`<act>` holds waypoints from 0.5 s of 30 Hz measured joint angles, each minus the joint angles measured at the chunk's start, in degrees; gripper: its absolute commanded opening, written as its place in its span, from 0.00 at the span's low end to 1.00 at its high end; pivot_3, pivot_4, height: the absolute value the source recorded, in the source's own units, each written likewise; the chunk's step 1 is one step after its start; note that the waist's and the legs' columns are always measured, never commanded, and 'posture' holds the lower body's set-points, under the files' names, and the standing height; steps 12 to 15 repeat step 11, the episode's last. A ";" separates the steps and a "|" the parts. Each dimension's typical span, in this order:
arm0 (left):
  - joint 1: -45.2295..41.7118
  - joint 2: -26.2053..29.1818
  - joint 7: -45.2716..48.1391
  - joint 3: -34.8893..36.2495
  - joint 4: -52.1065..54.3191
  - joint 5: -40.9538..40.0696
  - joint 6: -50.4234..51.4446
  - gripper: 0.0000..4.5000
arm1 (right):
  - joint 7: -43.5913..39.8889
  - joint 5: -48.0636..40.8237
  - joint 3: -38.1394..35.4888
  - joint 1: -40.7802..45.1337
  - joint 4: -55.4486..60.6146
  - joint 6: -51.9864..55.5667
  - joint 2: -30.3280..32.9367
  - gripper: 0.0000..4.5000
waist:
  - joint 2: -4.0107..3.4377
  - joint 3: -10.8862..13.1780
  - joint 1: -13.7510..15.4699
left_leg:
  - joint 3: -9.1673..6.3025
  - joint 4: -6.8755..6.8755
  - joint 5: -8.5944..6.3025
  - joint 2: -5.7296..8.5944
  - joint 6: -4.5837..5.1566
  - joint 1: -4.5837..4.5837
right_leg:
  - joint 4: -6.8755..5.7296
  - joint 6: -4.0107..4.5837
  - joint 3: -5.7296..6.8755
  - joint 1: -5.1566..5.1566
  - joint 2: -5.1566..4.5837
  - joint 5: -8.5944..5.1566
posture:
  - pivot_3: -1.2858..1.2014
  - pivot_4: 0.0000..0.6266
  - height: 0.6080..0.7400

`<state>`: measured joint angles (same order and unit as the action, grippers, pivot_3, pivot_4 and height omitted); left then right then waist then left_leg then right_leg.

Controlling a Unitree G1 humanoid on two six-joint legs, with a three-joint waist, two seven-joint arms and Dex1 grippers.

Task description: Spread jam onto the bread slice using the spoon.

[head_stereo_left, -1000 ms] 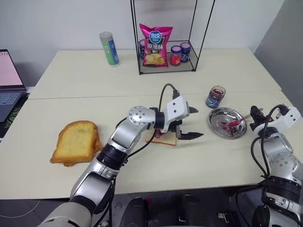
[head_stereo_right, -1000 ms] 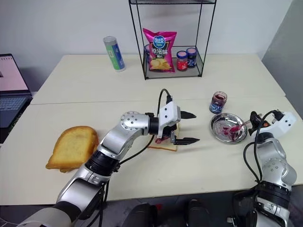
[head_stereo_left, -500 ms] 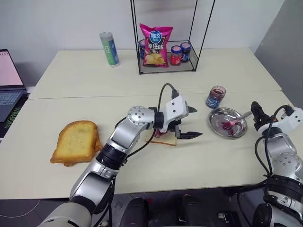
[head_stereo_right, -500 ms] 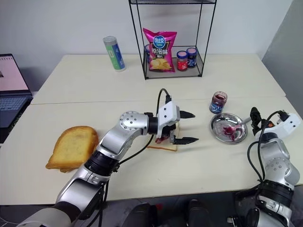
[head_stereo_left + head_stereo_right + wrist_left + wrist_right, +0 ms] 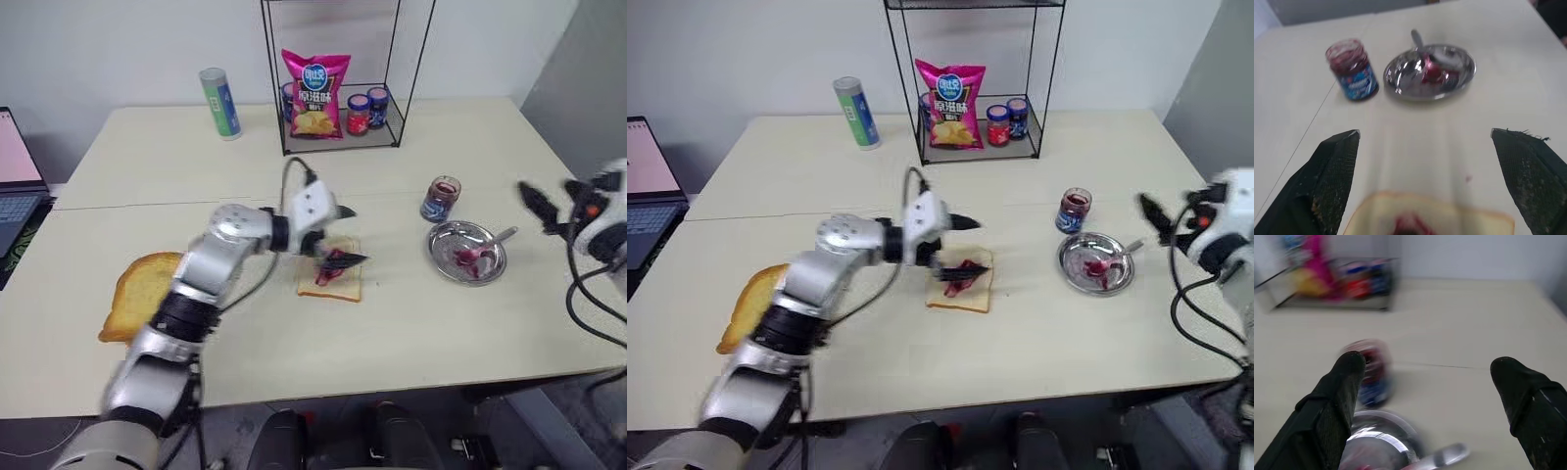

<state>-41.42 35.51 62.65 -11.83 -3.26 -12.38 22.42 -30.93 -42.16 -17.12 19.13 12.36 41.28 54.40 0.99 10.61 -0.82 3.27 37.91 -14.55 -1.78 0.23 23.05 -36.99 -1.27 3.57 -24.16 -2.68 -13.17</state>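
With the spoon [image 5: 487, 247] lying in the dish [image 5: 443, 239] right of the jam-smeared bread slice [image 5: 330, 283], both my grippers [image 5: 338, 235] [image 5: 542, 204] stood wide open, empty; spreading appeared finished, nothing left but to withdraw.

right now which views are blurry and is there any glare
Right wrist view: heavily smeared, the open blue-labelled jam jar streaked. Left wrist view: soft, with glare on the round shiny metal dish. Head views: the left arm's black two-fingered tool slightly blurred.

Left arm reaches forward, bent toward middle. Left gripper [image 5: 340, 236] wide open, nothing between its fingers [image 5: 1334, 166]. Right arm up at right side, wrist bent inward. Right gripper [image 5: 1154, 217] wide open, nothing between its fingers [image 5: 1342, 387].
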 measured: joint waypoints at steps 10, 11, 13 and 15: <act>13.22 14.78 2.99 10.50 10.37 -5.54 9.89 1.00 | -18.72 -7.51 5.61 -2.75 11.51 10.35 8.16 0.99 | 0.23 0.08 1.57 | 0.06 0.19 -0.01 0.16 -0.01 0.17 | 0.11 -0.14 0.03 0.04 -0.49 0.07 | 0.52 0.24 1.00; 14.18 15.05 2.97 11.11 11.49 -5.88 10.62 1.00 | -19.05 -7.51 6.11 -3.21 12.04 10.59 8.14 0.99 | 0.28 0.07 1.65 | 0.06 0.19 -0.02 0.15 0.00 0.16 | 0.12 -0.14 0.03 0.04 -0.49 0.07 | 0.52 0.24 1.00; 14.18 15.05 2.97 11.11 11.49 -5.88 10.62 1.00 | -19.05 -7.51 6.11 -3.21 12.04 10.59 8.14 0.99 | 0.28 0.07 1.65 | 0.06 0.19 -0.02 0.15 0.00 0.16 | 0.12 -0.14 0.03 0.04 -0.49 0.07 | 0.52 0.24 1.00; 14.18 15.05 2.97 11.11 11.49 -5.88 10.62 1.00 | -19.05 -7.51 6.11 -3.21 12.04 10.59 8.14 0.99 | 0.28 0.07 1.65 | 0.06 0.19 -0.02 0.15 0.00 0.16 | 0.12 -0.14 0.03 0.04 -0.49 0.07 | 0.52 0.24 1.00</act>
